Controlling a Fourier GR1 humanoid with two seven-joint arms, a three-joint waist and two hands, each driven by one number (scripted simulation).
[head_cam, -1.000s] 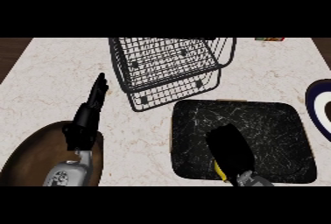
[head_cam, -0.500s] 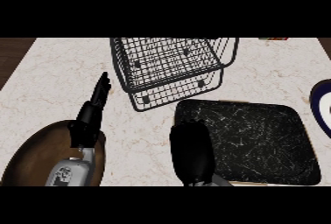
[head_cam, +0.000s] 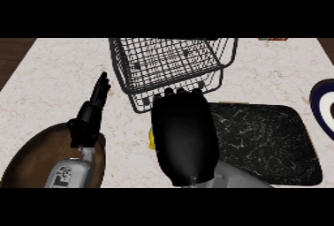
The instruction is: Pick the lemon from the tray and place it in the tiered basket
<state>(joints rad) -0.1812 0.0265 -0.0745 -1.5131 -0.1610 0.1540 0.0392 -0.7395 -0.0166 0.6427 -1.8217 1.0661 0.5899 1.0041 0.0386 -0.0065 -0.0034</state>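
black wire makes up the tiered basket [head_cam: 173,66], which stands in the upper middle of the frame on the pale speckled counter [head_cam: 58,75]; its lower tier juts toward the frame's centre; just below and right of it lies the dark marbled tray [head_cam: 274,141], filling the lower right of the frame; the right hand [head_cam: 184,137] shows back-up in the centre of the frame, large and close to the view, its fingertips [head_cam: 179,92] ending at the basket's lower front edge and its body covering the tray's left edge; the fingers look curled downward, and a thin sliver of yellow, the lemon [head_cam: 151,140], peeps out at the hand's left side, over the counter just left of the tray; the hand appears closed round it, though most of the fruit is hidden; a grey forearm [head_cam: 238,176] runs from the hand to the lower edge; the left hand [head_cam: 91,114] rests at the left of the frame, fingers straight and together, pointing toward the upper edge, holding nothing; beneath its wrist sits a brown round plate [head_cam: 32,159] in the lower left corner; a dark-rimmed white plate [head_cam: 324,108] is cut off by the right edge; a small reddish object [head_cam: 272,39] sits at the upper right, too small to tell.
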